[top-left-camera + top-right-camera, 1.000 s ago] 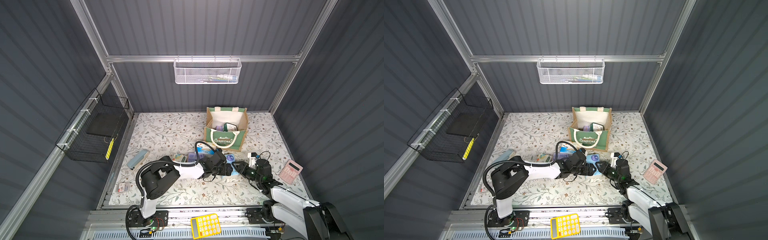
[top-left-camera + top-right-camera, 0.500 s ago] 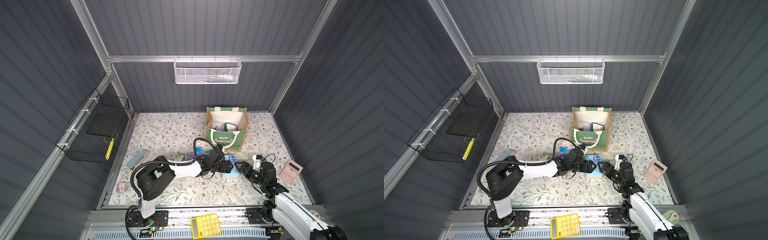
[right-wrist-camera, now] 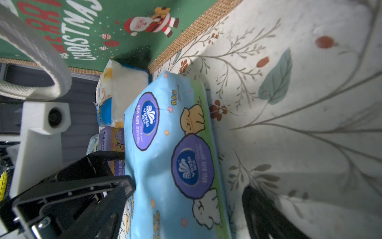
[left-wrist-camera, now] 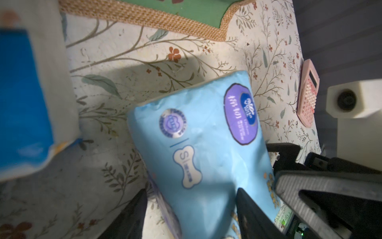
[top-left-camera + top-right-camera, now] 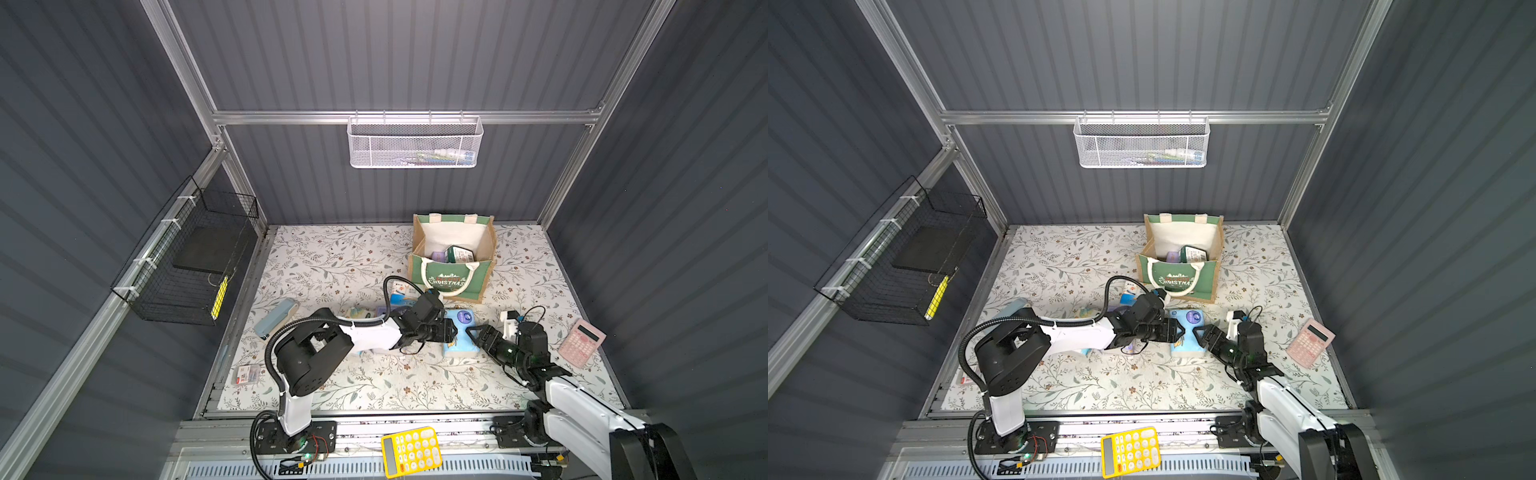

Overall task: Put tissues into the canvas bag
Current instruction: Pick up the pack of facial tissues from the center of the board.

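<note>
The light blue tissue pack [image 5: 460, 332] rests on the desk [image 5: 374, 374] just in front of the canvas bag [image 5: 480, 278], not in it. My left end effector [image 4: 190, 190] straddles one end, fingers close against the wrap — whether it grips, I cannot tell. My right end effector [image 3: 189, 185] stands wide around the opposite end, one finger clear of the pack. A dark green pack [image 5: 459, 253] and a lavender pack [image 5: 438, 257] sit inside the bag; a white-and-blue pack [image 5: 398, 297] lies near its front corner.

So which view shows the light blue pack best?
The right wrist view: the light blue pack is close, top and side prints readable. The left wrist view is blurrier, mostly one face; both top views show the pack small.
</note>
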